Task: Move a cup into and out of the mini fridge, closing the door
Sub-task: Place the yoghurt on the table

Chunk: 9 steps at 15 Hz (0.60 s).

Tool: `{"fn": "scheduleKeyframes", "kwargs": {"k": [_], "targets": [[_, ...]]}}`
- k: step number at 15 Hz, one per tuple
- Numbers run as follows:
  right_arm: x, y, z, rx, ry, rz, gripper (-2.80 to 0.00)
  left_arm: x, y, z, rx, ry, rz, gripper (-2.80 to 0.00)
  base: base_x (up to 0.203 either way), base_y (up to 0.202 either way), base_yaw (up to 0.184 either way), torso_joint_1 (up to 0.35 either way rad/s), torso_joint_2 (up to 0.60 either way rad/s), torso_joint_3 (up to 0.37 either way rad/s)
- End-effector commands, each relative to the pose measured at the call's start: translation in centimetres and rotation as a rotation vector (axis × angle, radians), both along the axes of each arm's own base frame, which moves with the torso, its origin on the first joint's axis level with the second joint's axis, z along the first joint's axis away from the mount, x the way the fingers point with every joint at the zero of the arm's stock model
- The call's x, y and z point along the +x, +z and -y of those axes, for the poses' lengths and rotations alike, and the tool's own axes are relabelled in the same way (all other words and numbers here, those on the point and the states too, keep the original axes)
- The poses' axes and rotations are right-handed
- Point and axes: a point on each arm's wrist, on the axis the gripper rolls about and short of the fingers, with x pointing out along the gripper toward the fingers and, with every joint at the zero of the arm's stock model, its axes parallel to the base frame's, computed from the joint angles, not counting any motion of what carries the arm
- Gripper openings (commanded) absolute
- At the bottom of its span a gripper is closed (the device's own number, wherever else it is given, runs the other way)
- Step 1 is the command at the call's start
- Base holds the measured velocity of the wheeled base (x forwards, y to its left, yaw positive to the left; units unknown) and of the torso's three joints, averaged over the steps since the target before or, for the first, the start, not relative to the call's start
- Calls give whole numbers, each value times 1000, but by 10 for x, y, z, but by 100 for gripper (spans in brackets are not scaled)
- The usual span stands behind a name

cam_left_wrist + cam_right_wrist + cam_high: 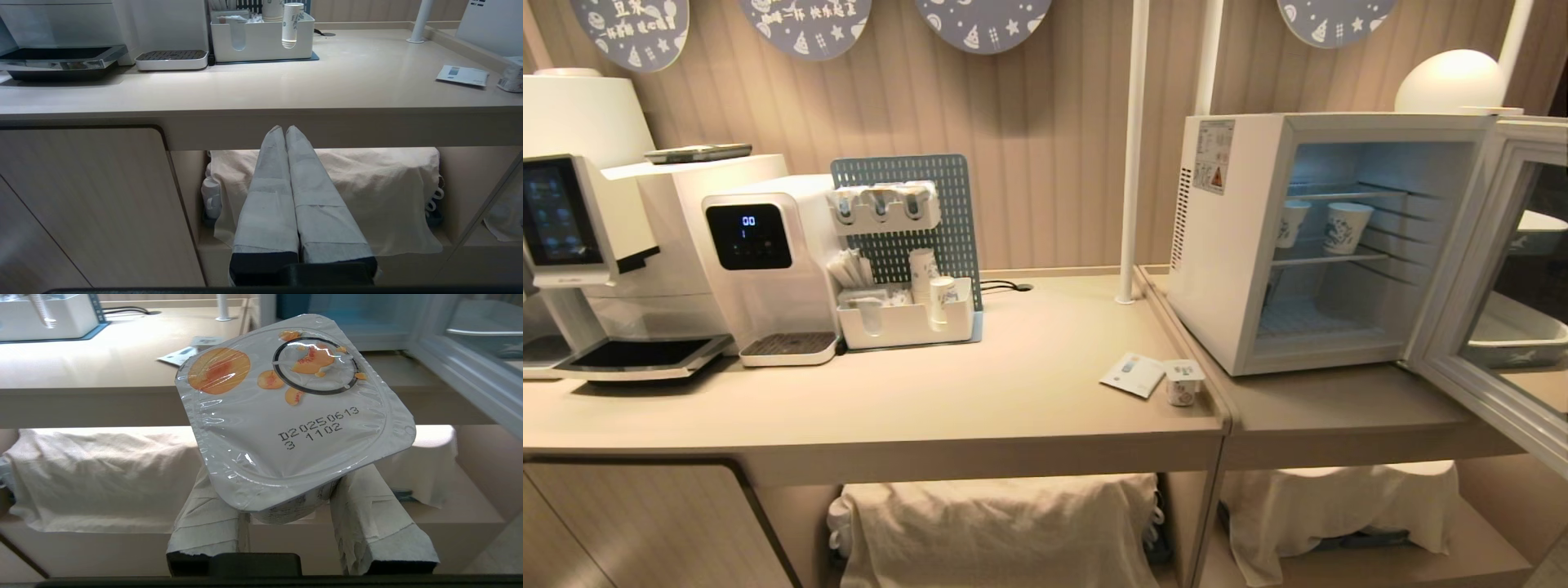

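The head view looks forward and down from above onto the counter (980,392), far enough back to take in the water dispenser (768,269) at 9 o'clock and the mini fridge (1323,237), its door (1494,286) swung open, at 3 o'clock. The left wrist view sits lower, but still above the counter's top, facing level along its pressed-together left end effector (284,130) toward the cloth-covered shelf (327,192). The right wrist view is also lower and very near, nearly filled by the sealed cup (292,412) between its right end effector (286,498) fingers. All three share the counter front, the leaflet (1133,374) and the cloth below.
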Motion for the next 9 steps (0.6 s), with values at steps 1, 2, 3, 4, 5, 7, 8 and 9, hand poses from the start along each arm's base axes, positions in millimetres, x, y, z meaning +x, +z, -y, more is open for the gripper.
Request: {"fn": "scheduleKeyframes", "kwargs": {"k": [1,2,3,4,5,7,8,9], "targets": [[0,0,0,-1,0,1,-280,0,0,0,0,1,-3,-280,0,193,3,7,-2,-2],[0,0,0,-1,1,3,-280,0,0,0,0,2,-3,-280,0,195,1,2,5,0],[0,0,0,0,1,1,-280,0,0,0,0,1,-3,-280,0,192,-6,-2,-7,-2],[0,0,0,0,1,2,-280,0,0,0,0,1,-2,-280,0,195,-4,-3,2,2],[0,0,0,-1,1,1,-280,0,0,0,0,1,-3,-280,0,196,1,2,2,7],[0,0,0,0,1,1,-280,0,0,0,0,2,-3,-280,0,192,0,3,-1,4],[0,0,0,0,1,1,-280,0,0,0,0,1,-2,-280,0,191,-1,2,2,-2],[0,0,0,-1,1,1,-280,0,0,0,0,1,-2,-280,0,196,2,6,2,1]]}}
